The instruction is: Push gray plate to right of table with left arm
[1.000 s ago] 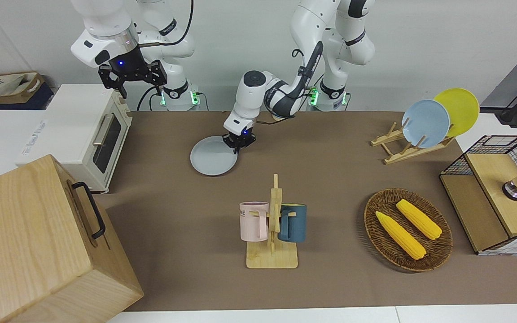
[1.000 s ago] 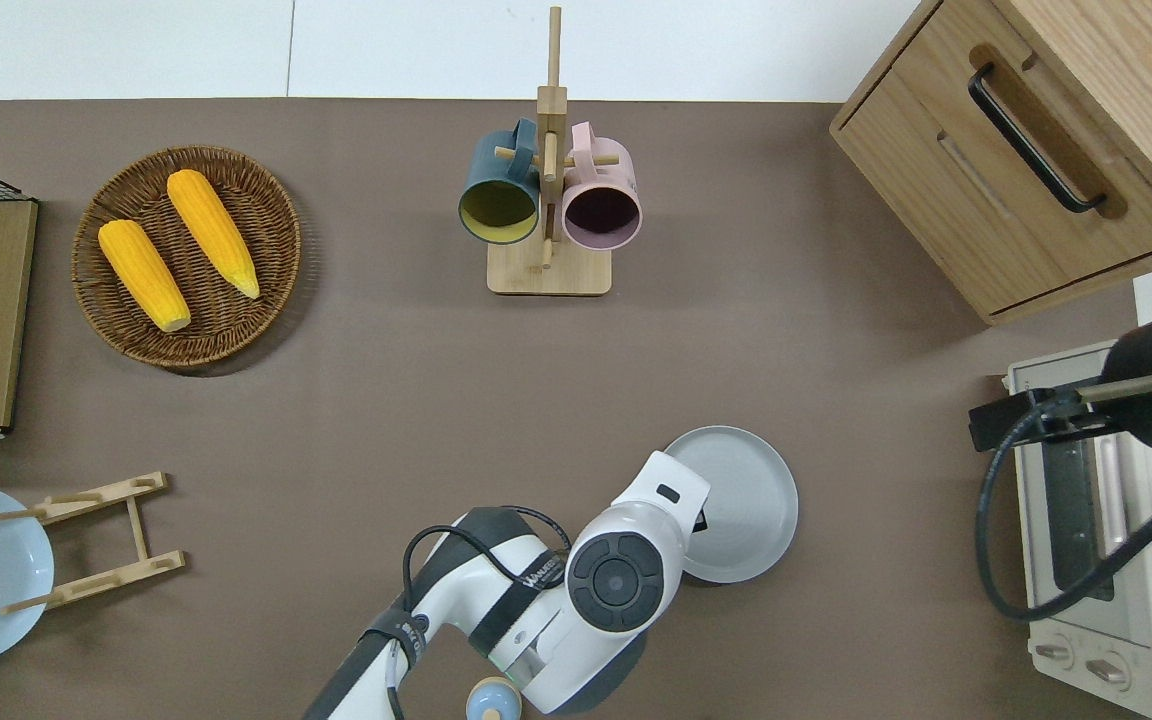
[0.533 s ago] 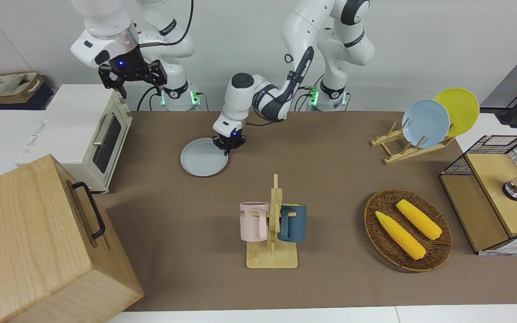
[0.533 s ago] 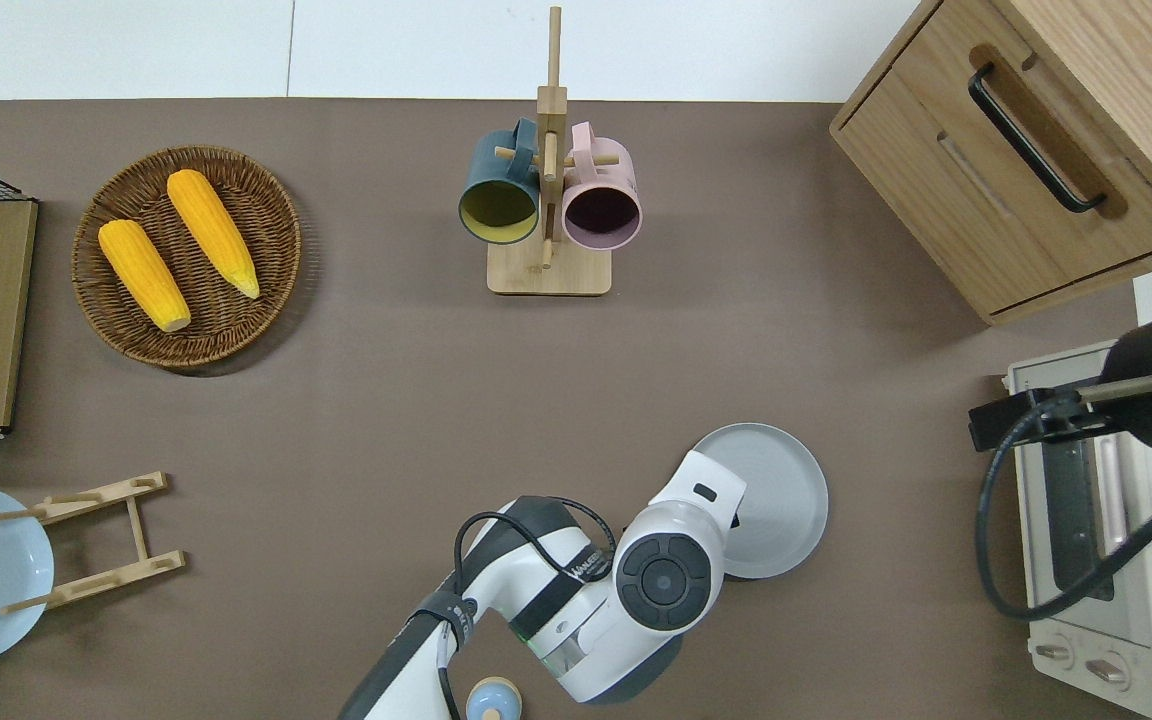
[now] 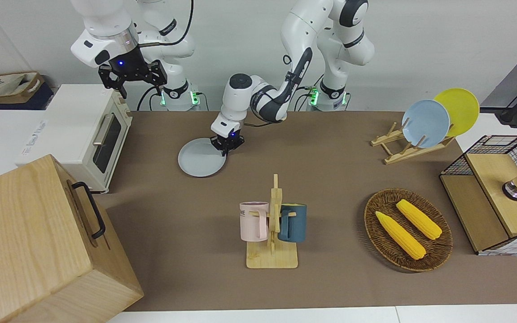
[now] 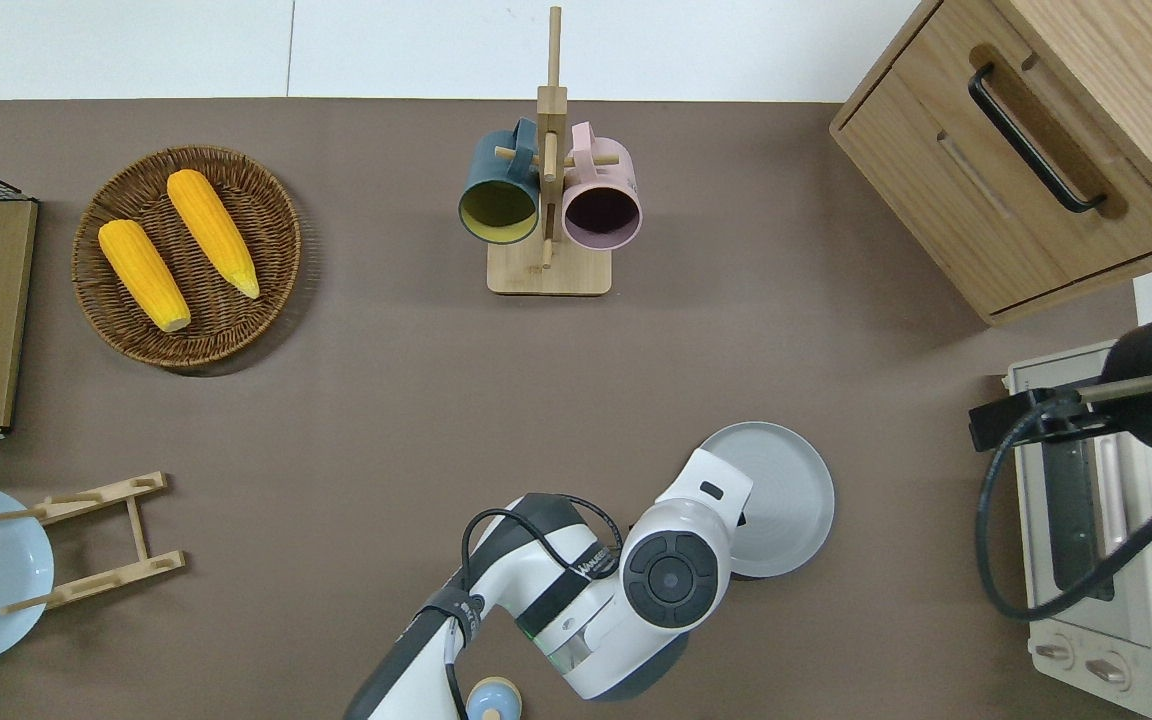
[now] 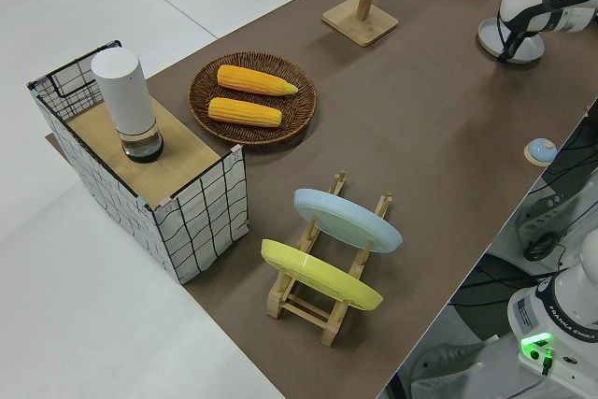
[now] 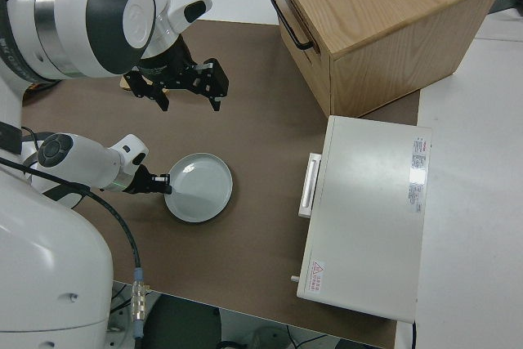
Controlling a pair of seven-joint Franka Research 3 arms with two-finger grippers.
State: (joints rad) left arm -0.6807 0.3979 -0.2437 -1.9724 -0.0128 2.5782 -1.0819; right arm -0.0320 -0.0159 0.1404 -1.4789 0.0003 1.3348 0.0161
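**A:** The jaws: are they holding anything?

**B:** In the front view I cannot tell. The left gripper (image 5: 226, 146) sits low at the rim of the gray plate (image 5: 200, 158), which lies flat on the table (image 5: 330, 179), toward the right arm's end. The right arm is parked.

**A:** And from overhead?

**B:** The wrist hides the fingers; the plate sits between the arm and the toaster oven (image 6: 1096, 540).

**A:** The right side view?

**B:** The gripper touches the plate's rim. The plate looks rigid, light, breakable and likely to slide easily; nudging the rim suits it.
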